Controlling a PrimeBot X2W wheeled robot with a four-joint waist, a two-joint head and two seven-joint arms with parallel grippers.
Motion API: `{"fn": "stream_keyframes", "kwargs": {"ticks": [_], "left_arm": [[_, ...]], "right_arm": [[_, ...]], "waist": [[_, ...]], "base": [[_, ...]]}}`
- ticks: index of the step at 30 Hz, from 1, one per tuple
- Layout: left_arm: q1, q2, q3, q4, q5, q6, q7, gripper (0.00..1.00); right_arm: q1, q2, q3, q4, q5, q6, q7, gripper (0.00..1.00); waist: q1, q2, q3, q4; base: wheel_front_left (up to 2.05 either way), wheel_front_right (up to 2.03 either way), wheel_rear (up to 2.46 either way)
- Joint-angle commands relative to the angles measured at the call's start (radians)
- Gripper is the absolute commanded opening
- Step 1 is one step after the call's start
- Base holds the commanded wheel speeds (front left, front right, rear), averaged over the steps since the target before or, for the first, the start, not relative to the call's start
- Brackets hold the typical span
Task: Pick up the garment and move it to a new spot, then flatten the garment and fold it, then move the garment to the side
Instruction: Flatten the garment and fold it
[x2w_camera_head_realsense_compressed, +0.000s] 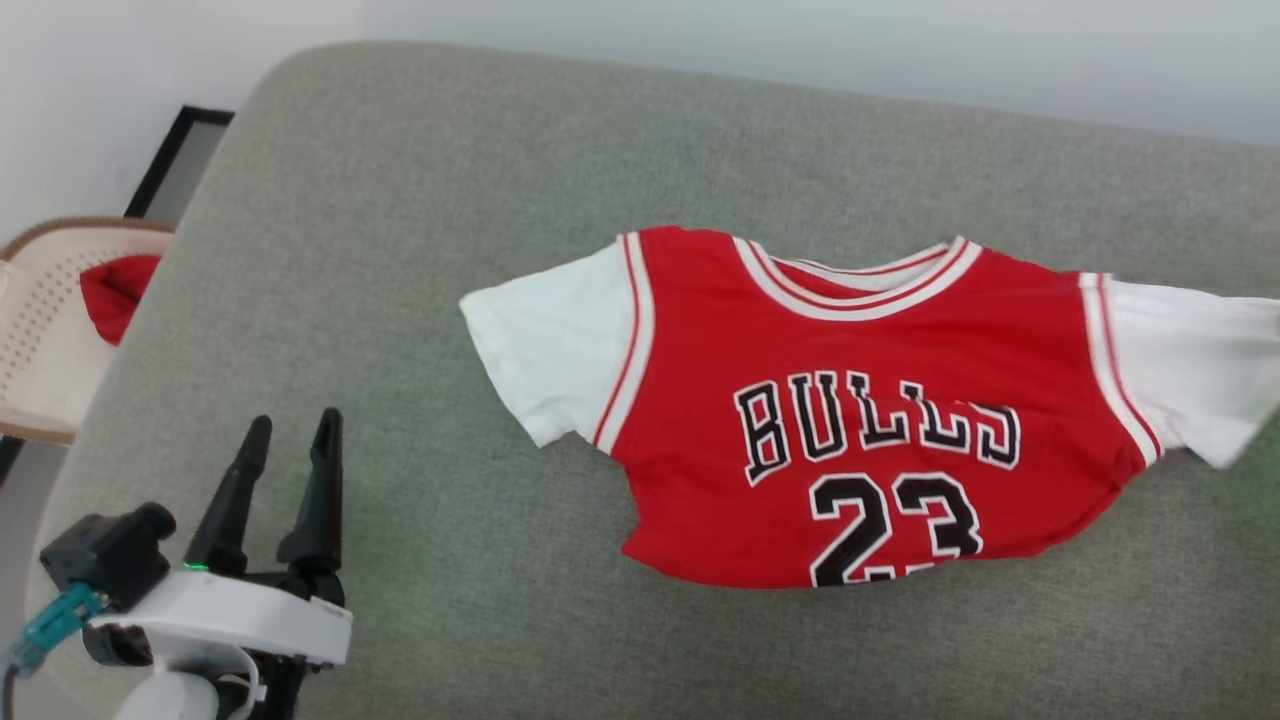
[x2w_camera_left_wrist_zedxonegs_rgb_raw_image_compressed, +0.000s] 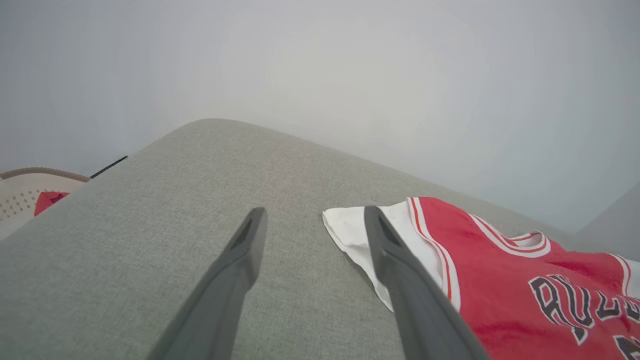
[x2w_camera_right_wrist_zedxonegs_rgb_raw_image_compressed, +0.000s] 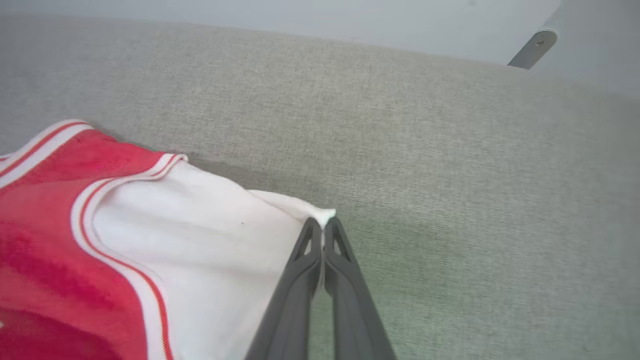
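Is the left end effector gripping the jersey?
No. In the head view the left end effector stands open over the grey cushion, well apart from the garment.

garment (x2w_camera_head_realsense_compressed: 860, 400) | red BULLS 23 jersey, white sleeves | front up, spread, hem rumpled | grey cushion

One red garment (x2w_camera_head_realsense_compressed: 860, 340) with two white sleeves (x2w_camera_head_realsense_compressed: 545, 350), five letters (x2w_camera_head_realsense_compressed: 875, 425) and two digits (x2w_camera_head_realsense_compressed: 895, 525) on its front. Two grippers, a left gripper (x2w_camera_head_realsense_compressed: 295, 420) and a right gripper (x2w_camera_right_wrist_zedxonegs_rgb_raw_image_compressed: 324, 225), two dark fingers (x2w_camera_left_wrist_zedxonegs_rgb_raw_image_compressed: 240, 270) on each. One grey cushion (x2w_camera_head_realsense_compressed: 400, 250), one cream perforated basket (x2w_camera_head_realsense_compressed: 40, 320), one red cloth (x2w_camera_head_realsense_compressed: 115, 290) inside it, one black frame (x2w_camera_head_realsense_compressed: 165, 165)
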Motion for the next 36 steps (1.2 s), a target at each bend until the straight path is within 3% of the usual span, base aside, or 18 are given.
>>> {"fn": "stream_keyframes", "kwargs": {"ticks": [1,9,13,16,18,21,28,36], "left_arm": [[0.014,-0.005,0.004,-0.009,0.011,0.004,-0.001,1.0],[0.036,-0.01,0.002,-0.032,0.026,0.005,0.0,1.0],[0.032,-0.013,-0.01,-0.035,0.03,0.003,0.004,1.0],[0.023,-0.014,-0.015,-0.032,0.029,0.003,0.007,1.0],[0.02,-0.011,-0.018,-0.029,0.031,0.005,0.012,1.0],[0.021,-0.006,-0.015,-0.027,0.028,0.007,0.014,1.0],[0.039,0.015,-0.004,-0.04,0.026,0.02,0.024,1.0],[0.048,0.06,0.012,-0.078,0.024,0.035,0.059,1.0]], "right_arm": [[-0.013,-0.017,-0.006,0.008,-0.018,-0.001,-0.004,0.0],[-0.002,-0.07,-0.067,0.073,-0.048,-0.001,-0.019,0.0],[0.008,-0.065,-0.097,0.132,-0.069,-0.001,-0.051,0.0],[0.003,-0.049,-0.116,0.186,-0.078,-0.001,-0.066,0.27],[-0.009,-0.04,-0.12,0.21,-0.087,-0.001,-0.079,0.64],[-0.027,-0.024,-0.112,0.24,-0.097,-0.001,-0.087,1.0],[-0.069,-0.006,-0.069,0.255,-0.085,-0.001,-0.08,1.0],[-0.033,0.019,0.019,0.116,-0.013,-0.001,-0.175,1.0]], "waist": [[0.0,0.0,-0.02,-0.001],[0.0,0.0,-0.032,0.012],[0.0,0.0,-0.029,0.018],[0.0,0.0,-0.03,0.018],[0.0,0.0,-0.033,0.015],[0.0,0.0,-0.042,0.005],[0.0,0.0,-0.079,-0.043],[0.0,0.0,-0.128,-0.132]], "base": [[0.0,0.0,0.0],[0.0,0.0,0.0],[0.0,0.0,0.0],[0.0,0.0,0.0],[0.0,0.0,0.0],[0.0,0.0,0.0],[0.0,0.0,0.0],[0.0,0.0,0.0]]}}
